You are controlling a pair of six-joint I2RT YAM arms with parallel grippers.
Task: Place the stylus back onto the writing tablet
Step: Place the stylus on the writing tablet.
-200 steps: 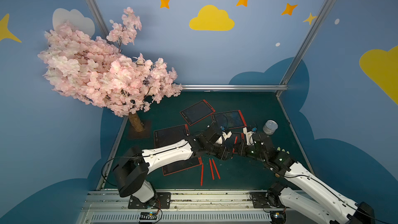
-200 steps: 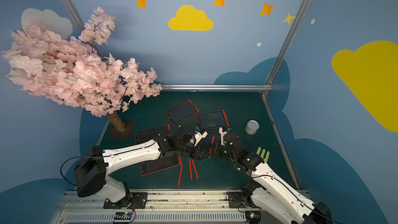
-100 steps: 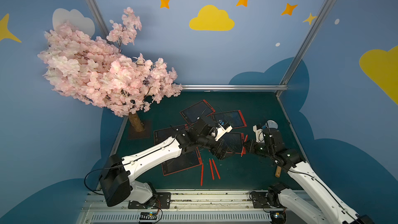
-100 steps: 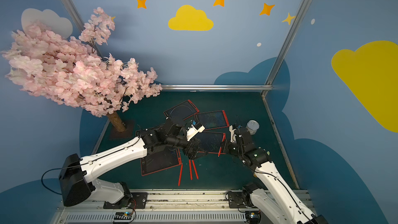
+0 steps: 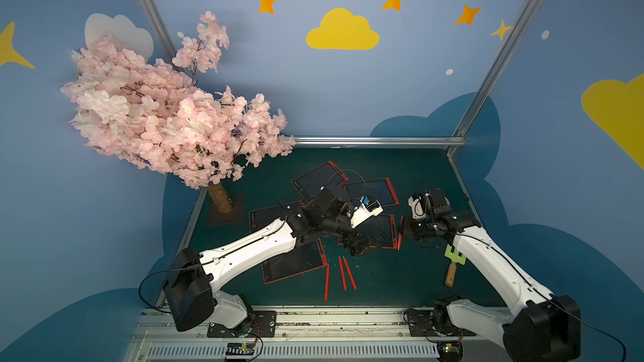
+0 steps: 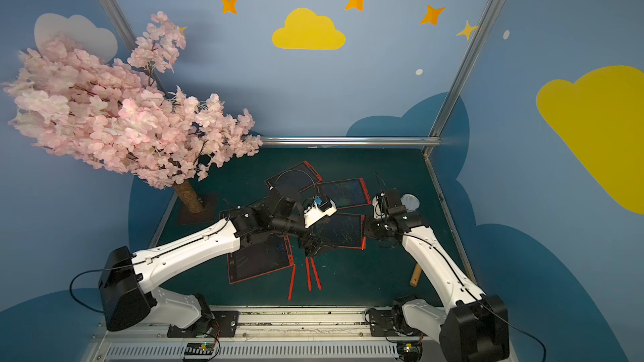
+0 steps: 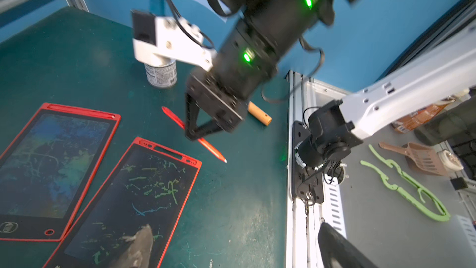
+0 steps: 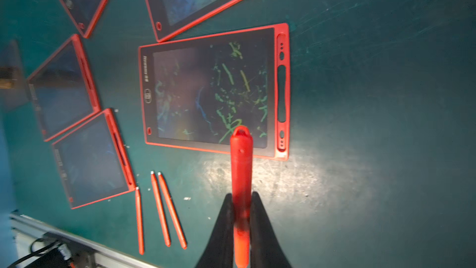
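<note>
Ok, R gripper clamped on stylus; L gripper jaws apart. Line stylus w/ side slot on tablet, lower flat, then release.

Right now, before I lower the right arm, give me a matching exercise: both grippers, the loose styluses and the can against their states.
Things:
1. right gripper
2. left gripper
3. loose styluses
4. can

States:
A. standing upright
B. open, holding nothing
C. lying flat on the mat
D. shut on a stylus

Pairs: 1-D, 2-B, 3-C, 4-A.
</note>
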